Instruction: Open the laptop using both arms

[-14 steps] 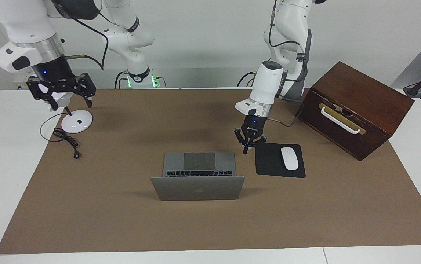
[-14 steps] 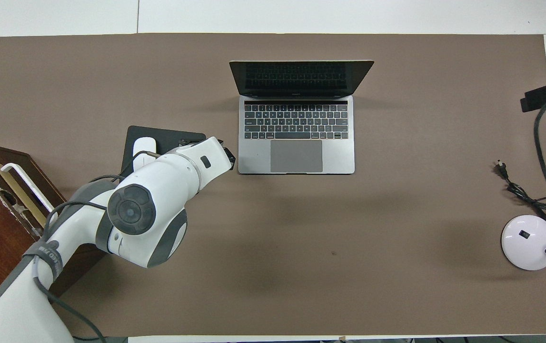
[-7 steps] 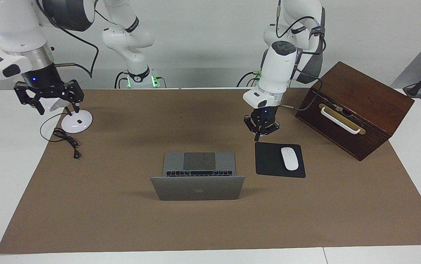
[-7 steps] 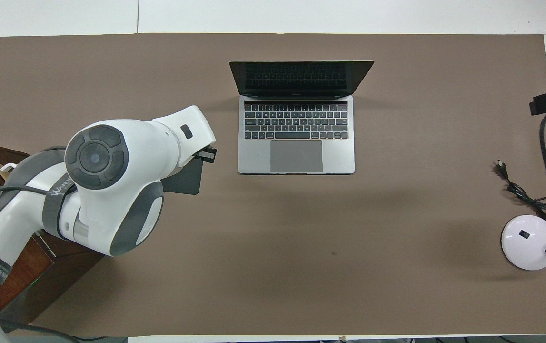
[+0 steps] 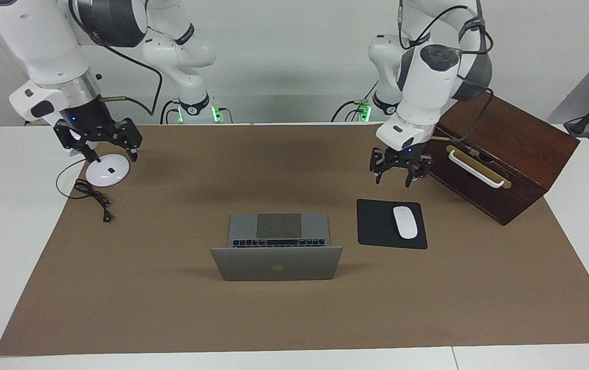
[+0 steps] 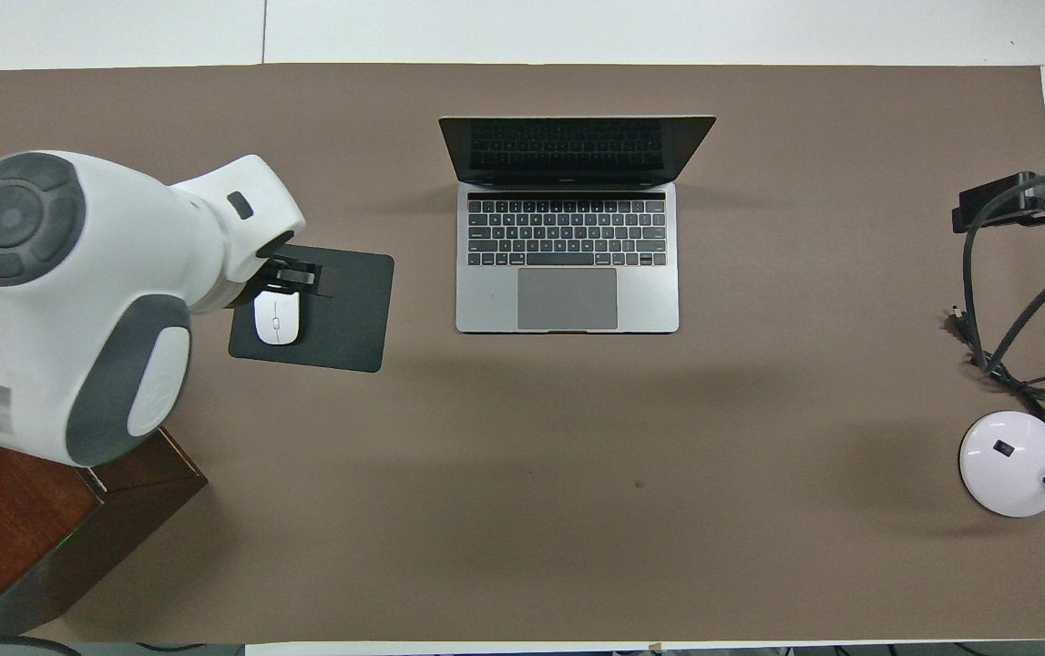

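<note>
The silver-grey laptop (image 5: 276, 263) (image 6: 568, 301) stands open in the middle of the brown mat, its lid upright, with the black keyboard and grey trackpad showing. No gripper touches it. My left gripper (image 5: 393, 180) (image 6: 294, 278) hangs open in the air over the edge of the black mouse pad, toward the wooden box, and holds nothing. My right gripper (image 5: 112, 156) hangs open in the air beyond the white lamp base at the right arm's end of the table. It is also empty.
A black mouse pad (image 5: 376, 223) with a white mouse (image 5: 405, 222) lies beside the laptop. A dark wooden box (image 5: 499, 128) with a white handle stands at the left arm's end. A white lamp base (image 5: 108, 173) and a black cable (image 5: 91, 195) lie at the right arm's end.
My left gripper has opened, risen and drawn back from beside the laptop's corner toward the wooden box. The right gripper shifted slightly in the air beyond the lamp base. The laptop has not moved.
</note>
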`<state>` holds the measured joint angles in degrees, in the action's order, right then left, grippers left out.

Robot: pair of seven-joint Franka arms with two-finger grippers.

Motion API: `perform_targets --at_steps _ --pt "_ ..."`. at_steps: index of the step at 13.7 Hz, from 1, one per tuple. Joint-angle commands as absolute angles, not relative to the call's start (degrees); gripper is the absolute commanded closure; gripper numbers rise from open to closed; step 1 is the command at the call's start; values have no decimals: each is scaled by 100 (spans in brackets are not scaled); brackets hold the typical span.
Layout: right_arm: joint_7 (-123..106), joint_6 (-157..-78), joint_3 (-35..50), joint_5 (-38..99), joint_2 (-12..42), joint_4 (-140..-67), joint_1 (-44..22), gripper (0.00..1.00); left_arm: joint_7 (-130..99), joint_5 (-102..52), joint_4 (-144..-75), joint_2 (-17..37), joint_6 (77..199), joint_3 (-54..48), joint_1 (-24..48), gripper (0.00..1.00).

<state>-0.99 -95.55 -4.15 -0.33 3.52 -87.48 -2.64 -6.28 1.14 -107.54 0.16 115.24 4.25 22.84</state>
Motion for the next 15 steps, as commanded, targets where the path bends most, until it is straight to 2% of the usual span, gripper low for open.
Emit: perform_targets --at_steps 1,5,15 --pt "-26 -9686 -325 70 193 -9017 -149 0 -650 211 -10680 -333 10988 378 1900 0" --pt "-35 -9694 -334 70 193 -9009 -149 0 -167 229 -9985 -325 10003 378 1381 0" --pt "-26 -9545 -404 79 229 -8903 -167 0 70 193 -9484 -396 9317 404 265 0"
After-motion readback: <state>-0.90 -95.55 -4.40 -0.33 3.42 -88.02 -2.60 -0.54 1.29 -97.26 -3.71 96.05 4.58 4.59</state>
